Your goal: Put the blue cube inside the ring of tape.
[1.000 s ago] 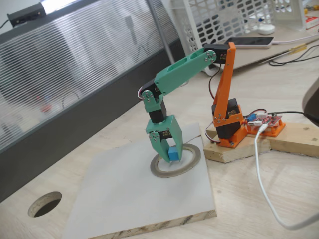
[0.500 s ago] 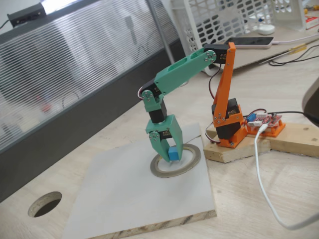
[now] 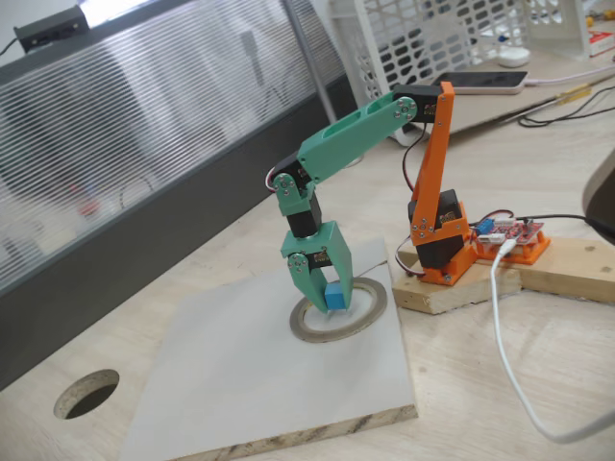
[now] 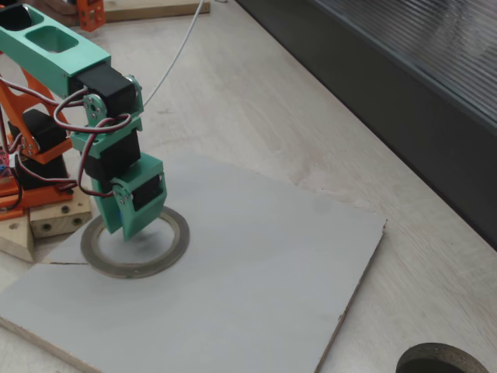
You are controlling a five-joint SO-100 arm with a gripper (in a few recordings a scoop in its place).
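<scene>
Between the green fingers (image 3: 309, 283) sits the blue cube (image 3: 334, 297) — the gripper (image 3: 327, 300) is clamped on it, pointing straight down, and the cube hangs right over the hollow centre of the ring of tape (image 3: 371, 309). Can't really tell whether the cube's bottom is touching the board yet or just above it. From the other fixed view the gripper (image 4: 132, 227) blocks the cube completely, but you can see its tip is down inside the ring of tape (image 4: 175, 233), a bit toward the ring's left half.

The ring lies flat on a pale grey board (image 3: 231, 375), near the board's edge closest to the arm's base. Going up from the gripper: black servo at the wrist, then a green forearm link (image 3: 356, 139) sloping up to the elbow, then an orange upper arm (image 3: 434, 144) standing nearly upright on an orange base (image 3: 444, 252) — that's fixed to a wooden block (image 3: 452, 288). Red circuit board (image 3: 509, 235) sits just beside the base with a white cable (image 3: 509, 355) running off it. Round hole (image 3: 86, 392) in the wooden tabletop, well apart from the ring, off the board's far corner.
</scene>
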